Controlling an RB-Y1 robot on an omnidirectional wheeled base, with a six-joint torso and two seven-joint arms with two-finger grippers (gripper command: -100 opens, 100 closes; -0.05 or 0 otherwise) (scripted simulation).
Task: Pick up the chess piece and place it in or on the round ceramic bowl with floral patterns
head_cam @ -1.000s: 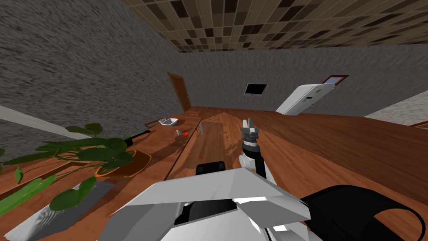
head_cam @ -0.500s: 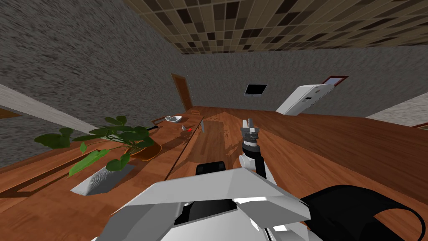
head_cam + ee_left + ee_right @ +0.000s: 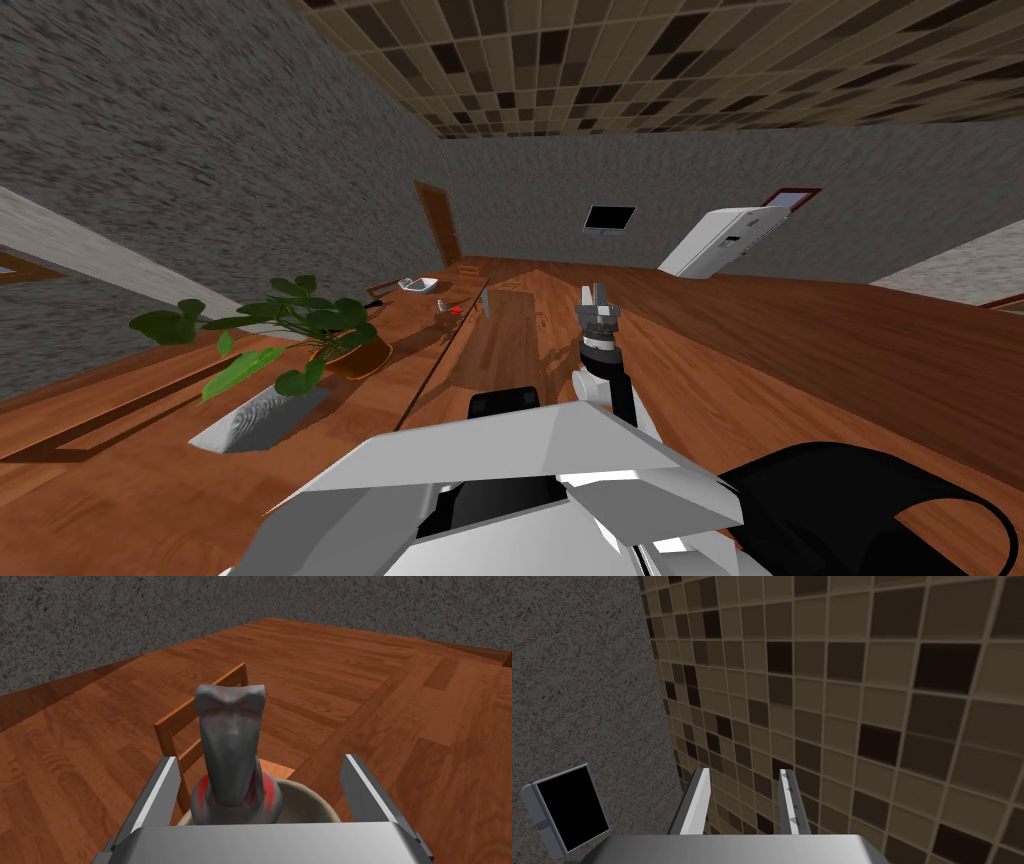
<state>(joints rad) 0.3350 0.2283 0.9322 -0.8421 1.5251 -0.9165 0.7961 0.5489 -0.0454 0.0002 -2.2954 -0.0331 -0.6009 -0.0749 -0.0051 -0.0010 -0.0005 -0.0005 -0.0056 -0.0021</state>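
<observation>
Now left tool gapes either side of chess piece; wooden floor, grey walls.

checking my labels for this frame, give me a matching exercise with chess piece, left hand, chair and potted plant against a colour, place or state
Things:
1. chess piece
2. left hand
3. chair
4. potted plant

Descriptions:
a. wooden, beyond the piece
b. green leaves
c. grey with red marks
d. open, fingers clear of the piece on both sides

Pairs: 1-c, 2-d, 3-a, 4-b
</observation>
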